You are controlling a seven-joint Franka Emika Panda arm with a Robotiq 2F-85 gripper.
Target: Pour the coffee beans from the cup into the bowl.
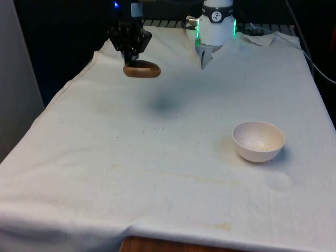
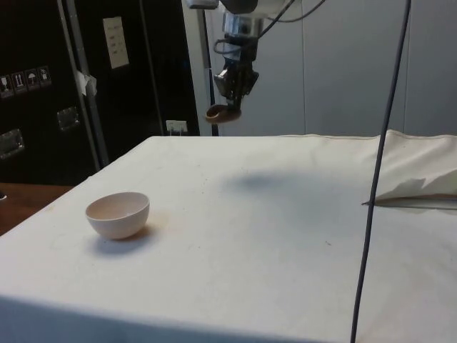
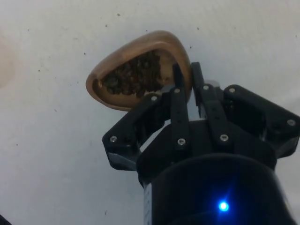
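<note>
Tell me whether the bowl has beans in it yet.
Empty: the white bowl shows a bare inside, and the beans sit in the cup.

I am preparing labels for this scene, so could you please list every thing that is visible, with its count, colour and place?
cup: one, brown, held in the air above the far part of the table, toward the front view's left; the end effector grips its rim.
coffee beans: many, dark brown, inside the cup.
bowl: one, white, upright on the cloth, nearer the camera, toward the front view's right; looks empty.
cloth: one, white with faint stains, covering the table.
cable: one, dark, hanging in the foreground of the side view.
arm: one, white, at the table's far end.
end effector: one, black, two fingers closed on the cup's rim.
</note>
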